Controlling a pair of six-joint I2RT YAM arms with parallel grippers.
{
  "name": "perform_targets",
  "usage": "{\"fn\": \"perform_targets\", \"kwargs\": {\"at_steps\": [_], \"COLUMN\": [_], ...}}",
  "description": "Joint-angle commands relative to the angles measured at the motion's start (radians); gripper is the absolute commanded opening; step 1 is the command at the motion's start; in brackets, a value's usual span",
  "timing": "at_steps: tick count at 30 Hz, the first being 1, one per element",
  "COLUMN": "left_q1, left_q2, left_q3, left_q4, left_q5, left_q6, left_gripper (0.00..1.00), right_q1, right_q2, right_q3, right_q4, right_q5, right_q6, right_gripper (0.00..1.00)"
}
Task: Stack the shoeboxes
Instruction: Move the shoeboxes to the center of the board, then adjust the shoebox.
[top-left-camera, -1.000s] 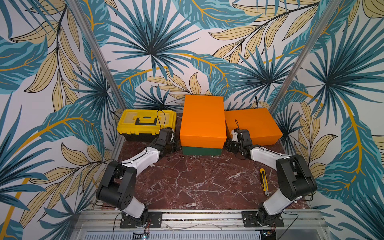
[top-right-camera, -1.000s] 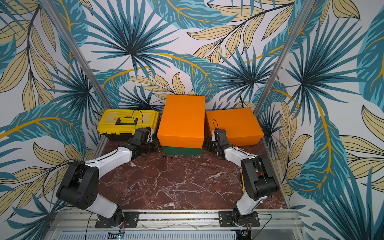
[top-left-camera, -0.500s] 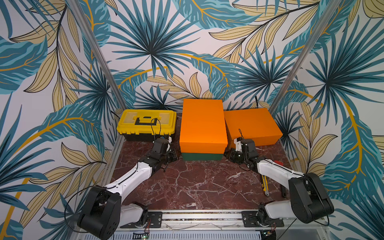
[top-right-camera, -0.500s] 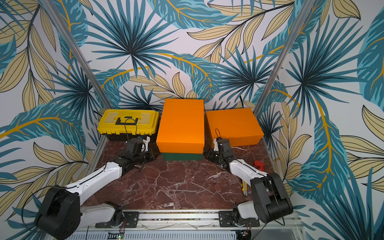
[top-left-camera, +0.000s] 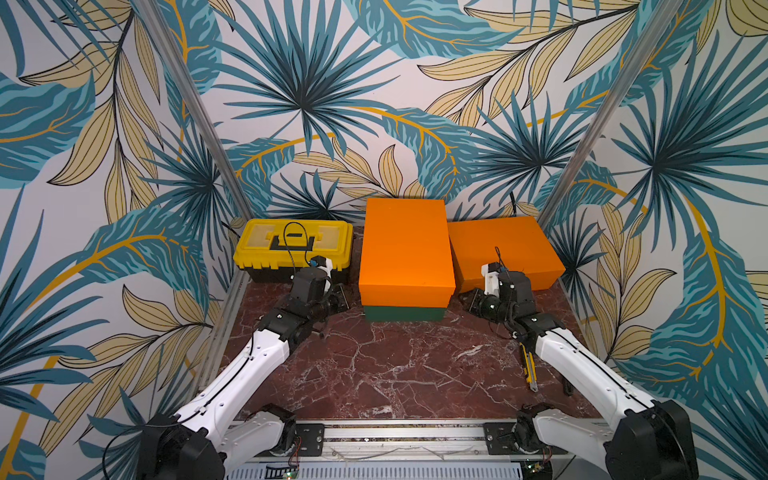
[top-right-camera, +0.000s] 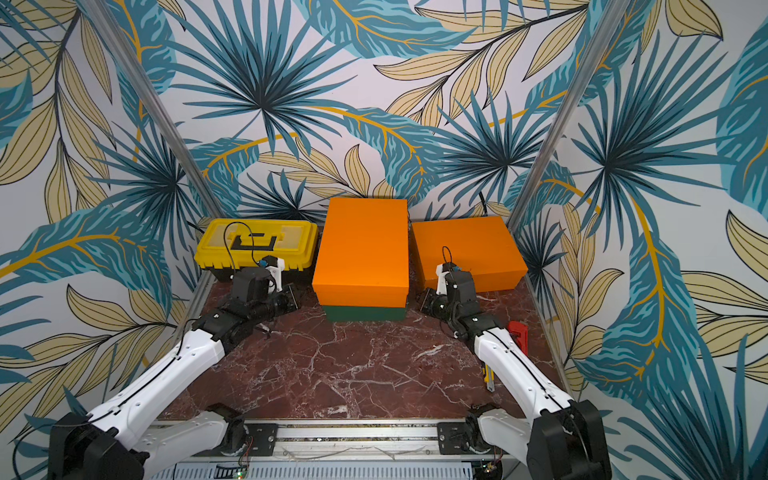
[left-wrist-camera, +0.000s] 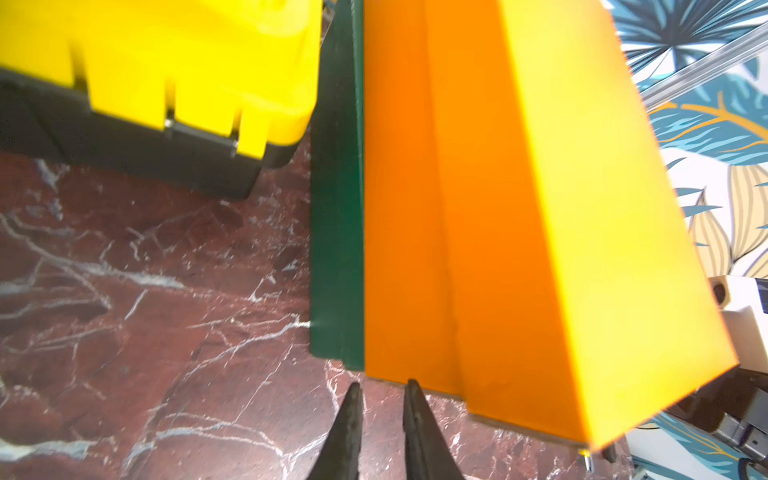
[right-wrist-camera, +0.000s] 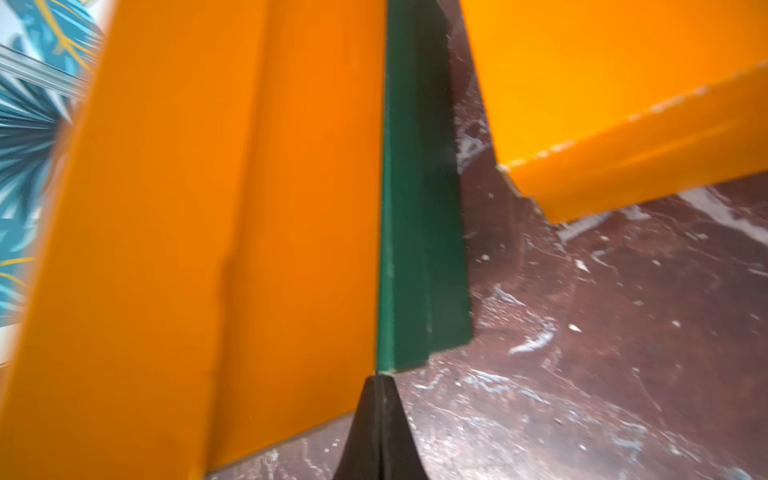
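Observation:
An orange shoebox (top-left-camera: 405, 249) (top-right-camera: 361, 253) lies on top of the dark green shoebox (top-left-camera: 405, 314) (top-right-camera: 365, 314) at the middle back. A second orange shoebox (top-left-camera: 503, 249) (top-right-camera: 465, 249) sits on the table to their right. My left gripper (top-left-camera: 343, 297) (left-wrist-camera: 382, 384) hovers just off the stack's front left corner, its jaws open a narrow gap with nothing between them. My right gripper (top-left-camera: 465, 297) (right-wrist-camera: 380, 380) is shut and empty, with its tip at the stack's front right corner, by the green box's edge (right-wrist-camera: 419, 249).
A yellow-and-black toolbox (top-left-camera: 293, 245) stands at the back left, close beside the stack. A yellow utility knife (top-left-camera: 528, 365) lies near the right arm, and a red tool (top-right-camera: 518, 330) lies by the right wall. Patterned walls close in three sides of the marble table (top-left-camera: 395, 365).
The stack has shifted a little toward the front. Both grippers have drawn back from its sides toward the front corners. The left jaws have parted slightly.

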Motion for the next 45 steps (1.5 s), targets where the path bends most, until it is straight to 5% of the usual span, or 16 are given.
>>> {"fn": "perform_targets", "kwargs": {"at_steps": [1,22,45], "left_q1": [-0.002,-0.029,-0.037], "left_q2": [0.038,0.182,0.116], "left_q3": [0.037,0.165,0.052], "left_q4": [0.001,0.060,0.060], "left_q5": [0.026,0.081,0.085], "left_q6": [0.001,-0.010,-0.038], "left_gripper": [0.21,0.21,0.23], "right_q1": [0.007,0.014,0.013], "right_q2": [0.023,0.140,0.129], "right_q3": [0.026,0.139,0.109], "right_q4": [0.046,0.064,0.034], "right_q5": [-0.083,-0.041,-0.025], "right_q6": [0.058,0.045,0.050], "right_gripper": [0.00,0.01,0.01]}}
